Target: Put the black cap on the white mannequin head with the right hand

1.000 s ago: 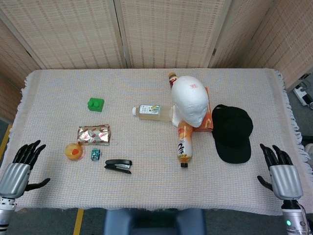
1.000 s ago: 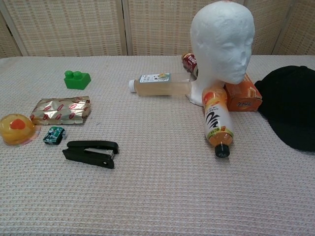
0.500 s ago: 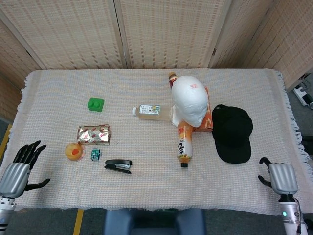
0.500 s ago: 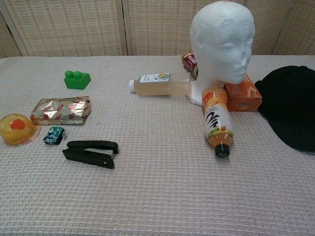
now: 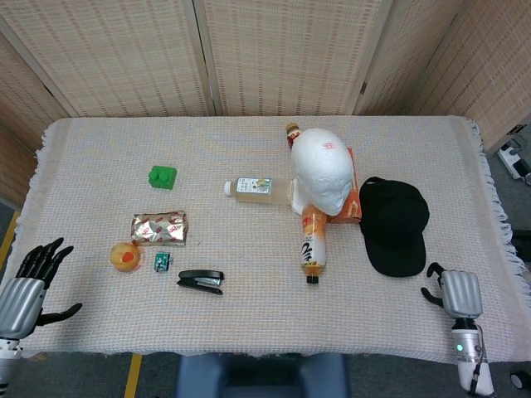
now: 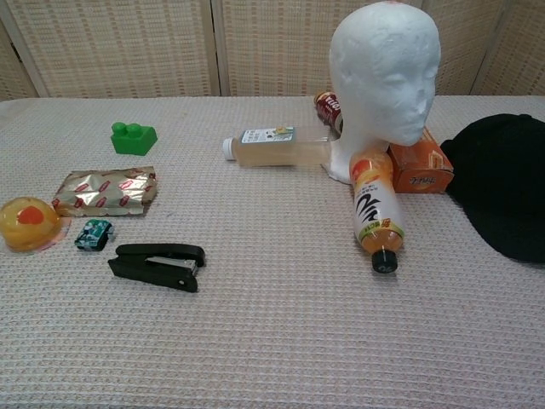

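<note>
The black cap (image 5: 394,224) lies flat on the table to the right of the white mannequin head (image 5: 322,174), which stands upright at centre. In the chest view the cap (image 6: 502,183) is cut off by the right edge, and the mannequin head (image 6: 385,77) faces right. My right hand (image 5: 452,292) hovers at the front right edge, just in front of the cap's brim. Only its back, thumb and a curled finger show, and it holds nothing. At the front left corner my left hand (image 5: 25,294) has its fingers spread and is empty. Neither hand appears in the chest view.
An orange drink bottle (image 5: 313,240) lies in front of the mannequin head, with an orange box (image 5: 353,203) between head and cap. A clear bottle (image 5: 257,187) lies to the left. Further left are a green block (image 5: 163,177), foil packet (image 5: 159,227), jelly cup (image 5: 124,255) and stapler (image 5: 202,280).
My right hand has moved left and down toward the table, and its fingers have curled. The left hand has barely moved.
</note>
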Controlling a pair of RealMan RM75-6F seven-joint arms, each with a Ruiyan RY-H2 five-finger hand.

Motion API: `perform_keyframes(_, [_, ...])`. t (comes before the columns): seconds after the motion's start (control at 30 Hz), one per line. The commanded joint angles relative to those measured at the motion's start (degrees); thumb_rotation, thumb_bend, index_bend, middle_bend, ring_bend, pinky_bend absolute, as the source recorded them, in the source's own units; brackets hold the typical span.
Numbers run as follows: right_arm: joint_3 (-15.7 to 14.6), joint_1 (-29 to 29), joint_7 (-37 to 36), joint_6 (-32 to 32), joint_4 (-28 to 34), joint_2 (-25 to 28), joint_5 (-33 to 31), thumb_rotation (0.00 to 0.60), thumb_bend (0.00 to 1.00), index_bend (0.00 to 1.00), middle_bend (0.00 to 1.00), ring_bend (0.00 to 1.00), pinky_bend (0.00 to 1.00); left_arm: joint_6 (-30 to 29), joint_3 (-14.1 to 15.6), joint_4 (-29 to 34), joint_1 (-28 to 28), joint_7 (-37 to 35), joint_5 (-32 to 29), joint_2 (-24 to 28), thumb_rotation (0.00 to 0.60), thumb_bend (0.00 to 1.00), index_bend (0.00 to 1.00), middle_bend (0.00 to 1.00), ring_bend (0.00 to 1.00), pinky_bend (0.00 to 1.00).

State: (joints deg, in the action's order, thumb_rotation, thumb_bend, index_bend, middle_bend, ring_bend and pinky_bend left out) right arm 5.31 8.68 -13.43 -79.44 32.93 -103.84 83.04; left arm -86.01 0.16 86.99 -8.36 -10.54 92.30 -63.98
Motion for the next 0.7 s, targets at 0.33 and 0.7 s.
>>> perform_keyframes(0.33, [1.8, 3.4, -4.1, 1.2, -7.1, -5.5, -0.4, 0.6, 0.13, 0.52, 1.0, 1.0, 1.0, 0.6, -0.1, -0.2, -0.1, 0.2, -0.4, -0.1, 0.6, 0.09, 0.12, 0.0, 0.0, 0.0])
perform_keyframes(0.7, [3.7, 6.3, -5.4, 1.2, -10.2, -8.7, -1.5, 0.6, 0.15, 0.51, 1.0, 1.0, 1.0, 1.1, -1.2, -0.6, -0.3, -0.7, -2.3, -0.1, 0.6, 0.11, 0.12, 0.0, 0.0, 0.0])
